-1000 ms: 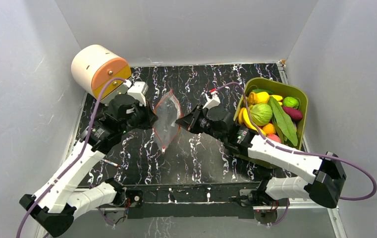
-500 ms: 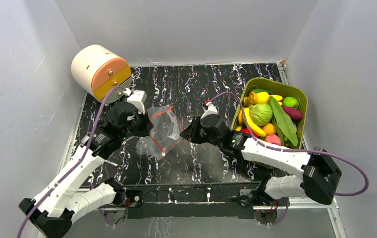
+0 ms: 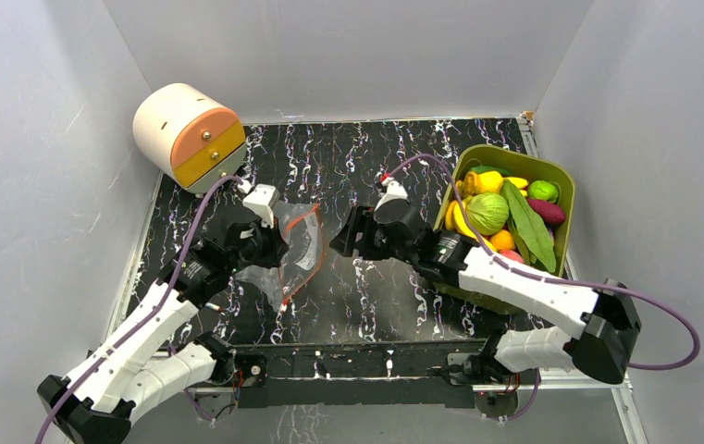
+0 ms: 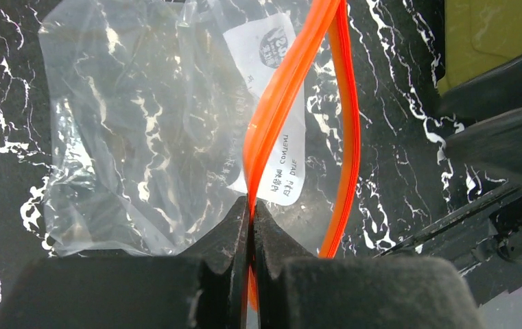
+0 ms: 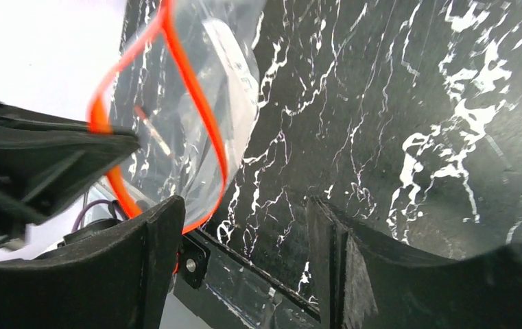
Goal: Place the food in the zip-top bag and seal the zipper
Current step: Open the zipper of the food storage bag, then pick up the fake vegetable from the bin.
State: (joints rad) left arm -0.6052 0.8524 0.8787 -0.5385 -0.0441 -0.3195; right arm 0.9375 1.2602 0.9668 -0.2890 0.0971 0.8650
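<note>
The clear zip-top bag (image 3: 294, 245) droops onto the black marbled table from my left gripper (image 3: 276, 242). That gripper (image 4: 251, 205) is shut on one side of the orange zipper (image 4: 280, 103). The other side of the strip (image 4: 349, 137) bows away, so the mouth gapes. My right gripper (image 3: 339, 240) stands open just right of the bag with nothing between its fingers; its wrist view shows it (image 5: 241, 205) over bare table, with the bag (image 5: 196, 116) ahead to the left. The food (image 3: 488, 213), including yellow bananas (image 3: 462, 222), lies in the olive tub (image 3: 514, 159).
A cream and orange drum-shaped box (image 3: 186, 134) sits at the back left corner. The olive tub stands along the right edge, beside my right forearm. White walls close in the table on three sides.
My right gripper has opened and let go of the bag's edge. The bag, earlier stretched between both grippers, has slackened and sunk toward the left gripper, which came nearer with it.
</note>
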